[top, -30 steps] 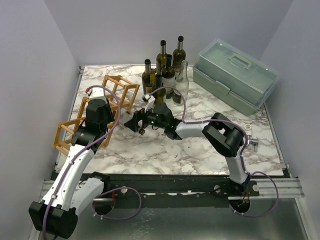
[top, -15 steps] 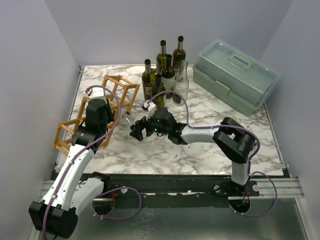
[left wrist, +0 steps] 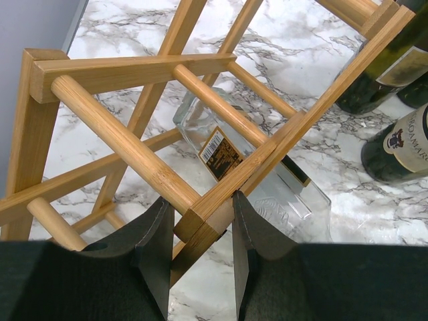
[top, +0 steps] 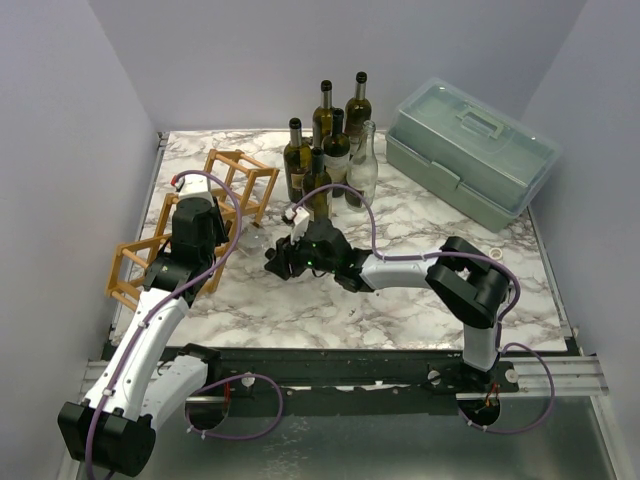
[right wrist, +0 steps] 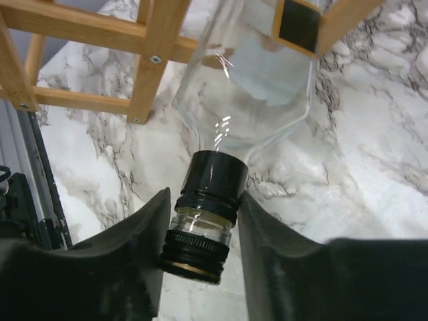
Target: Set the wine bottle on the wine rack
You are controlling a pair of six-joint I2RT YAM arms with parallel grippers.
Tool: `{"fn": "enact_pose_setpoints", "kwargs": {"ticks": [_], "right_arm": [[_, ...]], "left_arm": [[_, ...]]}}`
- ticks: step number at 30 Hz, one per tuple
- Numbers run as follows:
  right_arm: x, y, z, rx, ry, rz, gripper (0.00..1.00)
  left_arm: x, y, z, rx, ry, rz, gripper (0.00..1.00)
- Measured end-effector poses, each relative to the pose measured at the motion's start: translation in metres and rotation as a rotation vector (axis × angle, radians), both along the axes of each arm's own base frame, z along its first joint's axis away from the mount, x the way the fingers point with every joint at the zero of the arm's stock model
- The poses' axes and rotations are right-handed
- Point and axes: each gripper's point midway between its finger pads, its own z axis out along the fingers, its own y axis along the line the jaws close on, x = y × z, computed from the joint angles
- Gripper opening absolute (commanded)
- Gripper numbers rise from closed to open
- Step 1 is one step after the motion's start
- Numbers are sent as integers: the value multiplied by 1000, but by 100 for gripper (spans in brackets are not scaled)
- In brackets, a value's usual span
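The wine bottle (top: 252,240) is clear glass with a black collar and cap. It lies on its side, its body inside a lower cell of the wooden wine rack (top: 238,172) and its neck (right wrist: 208,194) sticking out toward the right arm. My right gripper (right wrist: 204,196) is shut on that neck, a finger pressing each side. In the left wrist view, the left gripper (left wrist: 199,204) is shut on a corner stick of the wine rack (left wrist: 127,144). The bottle's labelled body (left wrist: 267,180) shows behind the sticks.
Several dark upright wine bottles (top: 325,140) and one clear upright bottle (top: 365,165) stand at the back centre. A pale green toolbox (top: 470,150) sits at the back right. Walls close in the marble table (top: 420,310) on the left, back and right.
My right gripper has moved toward the front onto the bottle's neck and gone from wide open to shut on it. The left arm and the rack have not moved.
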Motion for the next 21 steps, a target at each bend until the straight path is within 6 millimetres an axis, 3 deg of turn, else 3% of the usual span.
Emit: {"fn": "enact_pose_setpoints", "kwargs": {"ticks": [3,4,17,21], "right_arm": [[5,-8,-8,-33,4,-55,5],[7,-12,-12,-40,6,-62,1],[5,-18,-19,2,-8,-71,1],[-3,-25,-29,22,-19,-58,1]], "left_arm": [[1,2,0,3,-1,9,0],[1,2,0,3,-1,11,0],[1,-1,0,-4,-2,-6,0],[1,-1,0,-3,-2,-6,0]]}}
